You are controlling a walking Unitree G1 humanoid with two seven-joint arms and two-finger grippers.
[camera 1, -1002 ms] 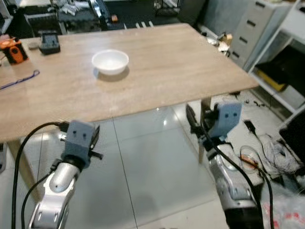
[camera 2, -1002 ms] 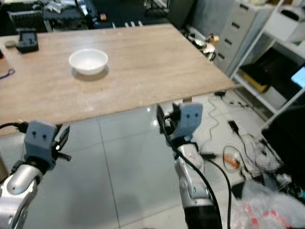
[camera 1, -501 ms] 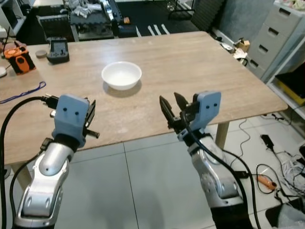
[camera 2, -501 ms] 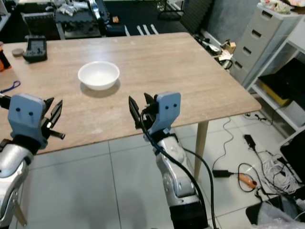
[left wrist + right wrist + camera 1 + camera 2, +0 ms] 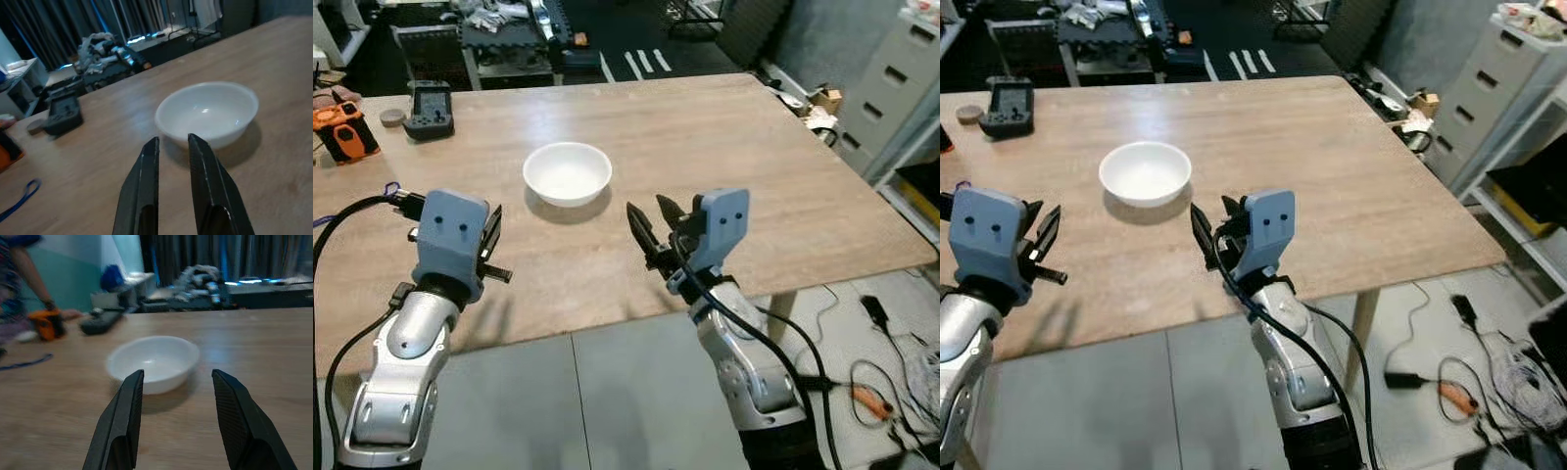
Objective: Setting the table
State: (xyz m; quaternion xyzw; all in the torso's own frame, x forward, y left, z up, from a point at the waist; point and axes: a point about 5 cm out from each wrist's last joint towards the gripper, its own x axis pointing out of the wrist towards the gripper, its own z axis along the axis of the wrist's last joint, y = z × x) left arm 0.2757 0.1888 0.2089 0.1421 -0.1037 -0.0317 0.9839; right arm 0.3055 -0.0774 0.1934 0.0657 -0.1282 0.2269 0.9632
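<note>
A white empty bowl (image 5: 568,173) stands on the wooden table (image 5: 734,127), left of its middle. My right gripper (image 5: 649,217) hovers over the table's near part, just right of and short of the bowl, open with nothing between its fingers; the right wrist view frames the bowl (image 5: 154,357) between its two fingers (image 5: 122,421). My left gripper (image 5: 501,247) is held over the near left of the table and points toward the bowl (image 5: 208,112). Its fingers (image 5: 146,181) stand a narrow gap apart, holding nothing.
A black device (image 5: 431,98), an orange tool (image 5: 350,108) and a blue cord (image 5: 389,186) lie at the table's far left. A grey drawer cabinet (image 5: 915,69) stands to the right, with cables (image 5: 876,397) on the floor. A person's arm (image 5: 29,279) reaches near the orange tool.
The camera has come closer to the table. Both arms have moved forward from in front of the table edge to above the tabletop, now pointing at the bowl.
</note>
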